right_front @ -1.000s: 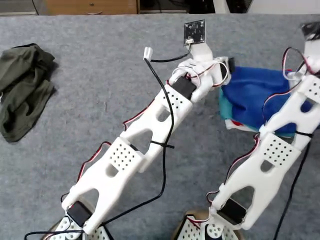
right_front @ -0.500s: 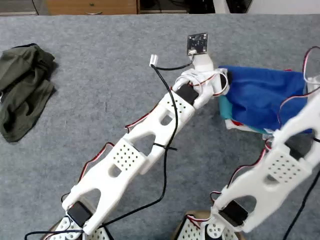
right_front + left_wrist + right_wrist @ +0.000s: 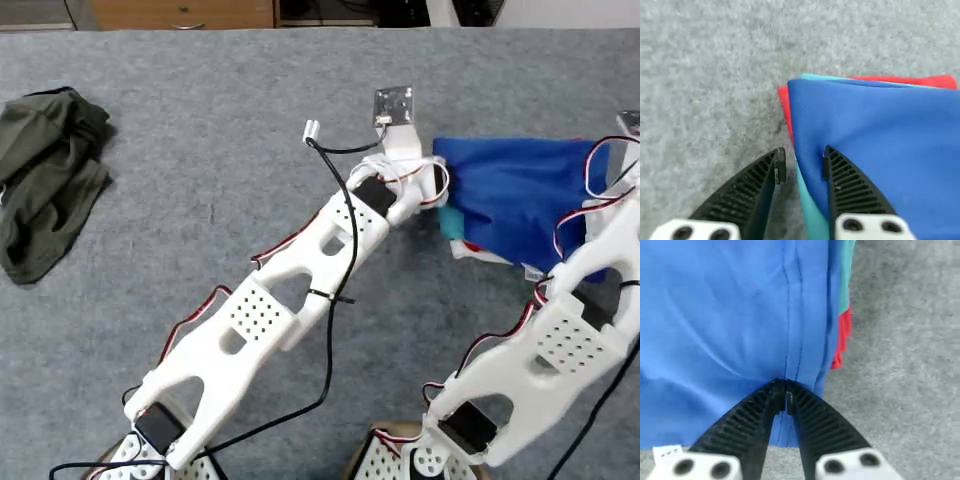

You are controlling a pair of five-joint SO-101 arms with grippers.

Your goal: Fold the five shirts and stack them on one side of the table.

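The blue shirt [image 3: 510,190] lies on the teal shirt [image 3: 451,222] at the bench's [image 3: 250,120] right, hem just below the shut, empty right end effector [image 3: 785,392], while the left end effector [image 3: 801,165], slightly parted astride its edge, should grip before tugging square.

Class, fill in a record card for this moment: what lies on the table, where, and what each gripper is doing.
stack top: blue fabric shirt, laid flat, right side of the table
under it: teal layer and red layer showing at the edge
unfolded: crumpled olive green shirt, far left
surface: grey felt table
left gripper: open, astride the blue shirt's corner
right gripper: shut and empty, just over the blue shirt's edge
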